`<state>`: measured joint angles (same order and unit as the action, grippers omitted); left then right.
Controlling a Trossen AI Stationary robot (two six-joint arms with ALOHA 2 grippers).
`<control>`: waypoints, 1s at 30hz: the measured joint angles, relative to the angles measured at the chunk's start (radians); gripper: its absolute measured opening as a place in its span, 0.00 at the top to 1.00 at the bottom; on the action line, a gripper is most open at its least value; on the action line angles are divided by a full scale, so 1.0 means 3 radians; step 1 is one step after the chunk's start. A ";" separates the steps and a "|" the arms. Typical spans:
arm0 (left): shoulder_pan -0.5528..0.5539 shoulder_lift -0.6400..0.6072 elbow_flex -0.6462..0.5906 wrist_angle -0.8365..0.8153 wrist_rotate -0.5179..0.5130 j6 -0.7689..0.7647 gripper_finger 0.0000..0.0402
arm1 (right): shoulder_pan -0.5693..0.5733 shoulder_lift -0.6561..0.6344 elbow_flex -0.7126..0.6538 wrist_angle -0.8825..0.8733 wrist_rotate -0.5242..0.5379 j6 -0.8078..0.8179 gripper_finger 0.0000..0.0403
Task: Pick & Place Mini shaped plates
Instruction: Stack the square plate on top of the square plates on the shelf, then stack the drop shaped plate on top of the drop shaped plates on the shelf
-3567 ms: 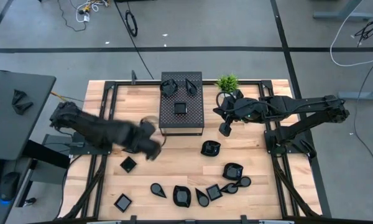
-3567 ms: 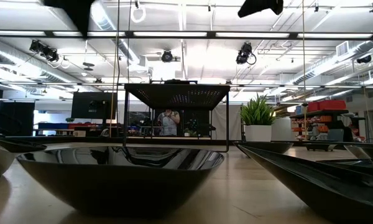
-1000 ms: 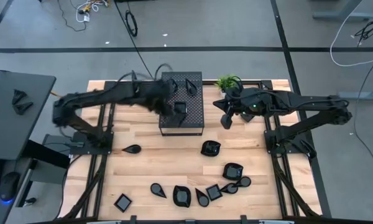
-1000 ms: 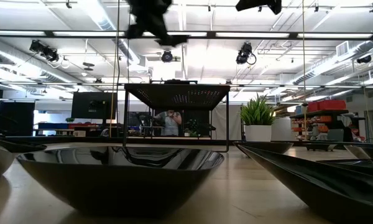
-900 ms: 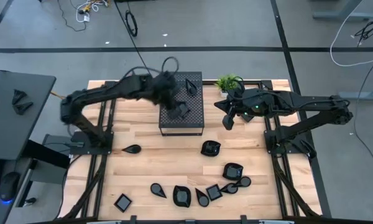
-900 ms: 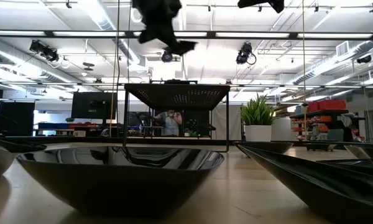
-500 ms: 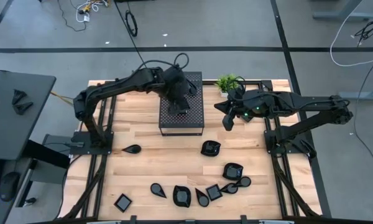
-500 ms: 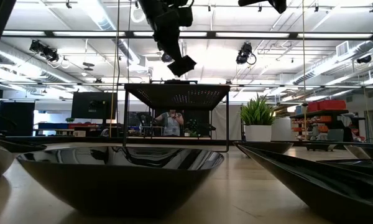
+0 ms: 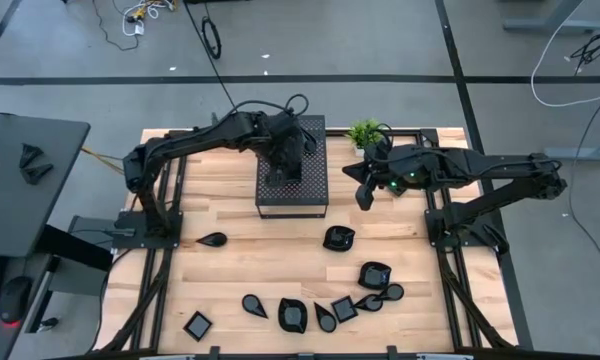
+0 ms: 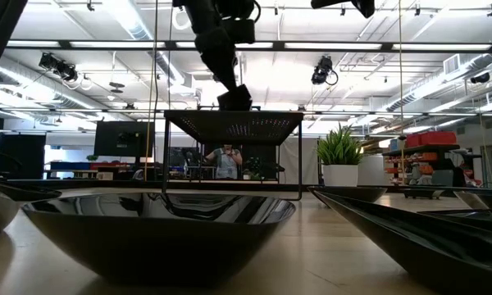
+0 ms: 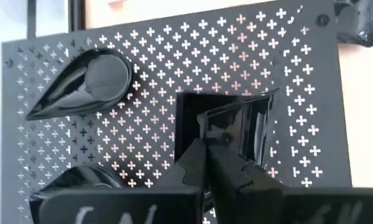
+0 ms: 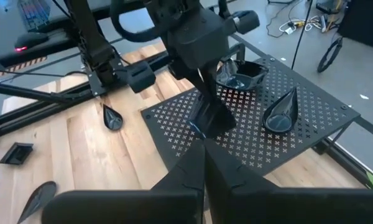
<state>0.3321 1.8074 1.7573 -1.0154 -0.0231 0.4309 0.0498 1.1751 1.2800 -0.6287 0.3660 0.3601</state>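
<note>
My left gripper (image 11: 205, 158) is over the middle of the black perforated box (image 9: 292, 190), shut on a square mini plate (image 11: 227, 127). On the box top lie a teardrop plate (image 11: 81, 78) and a rounded plate (image 12: 242, 74). Several more black mini plates lie on the wooden table, among them a teardrop (image 9: 212, 240), a rounded one (image 9: 338, 238) and a square one (image 9: 198, 325). My right gripper (image 12: 204, 155) is shut and empty. It hangs in the air to the right of the box, next to the plant. My left gripper pinches one rim (image 11: 212, 142) of the square plate between its two fingers, coming from above at a slant. The plate (image 12: 211, 118) hangs tilted below the fingers, its lower edge (image 10: 234, 105) just over the box top. Whether it touches the box I cannot tell.
A small green potted plant (image 9: 365, 132) stands at the far edge, right of the box. A cluster of plates (image 9: 365, 295) fills the near right of the table. Bare wood (image 9: 220, 190) lies left of the box. In the low view, large plates (image 10: 160, 225) block the foreground.
My left gripper has swung from the box's left side to over its middle and come down, rolling its wrist. The square plate has gone with it, from high and nearly level to tilted just above the box top. The right arm has kept still.
</note>
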 joint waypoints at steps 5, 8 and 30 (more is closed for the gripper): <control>0.0000 0.0025 0.0001 0.0022 -0.0012 0.0000 0.96 | 0.0000 0.0001 0.0000 -0.0002 0.0001 -0.0006 0.98; -0.0001 0.0025 0.0001 0.0036 -0.0059 -0.0001 0.96 | -0.0001 0.0001 0.0000 -0.0002 0.0001 -0.0007 0.98; -0.0060 -0.0116 0.0140 0.0104 -0.0358 -0.1023 0.70 | -0.0001 0.0006 0.0000 -0.0006 0.0005 -0.0104 0.98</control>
<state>0.3140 1.7725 1.7992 -0.9841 -0.1305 0.1239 0.0494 1.1770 1.2800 -0.6304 0.3676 0.3289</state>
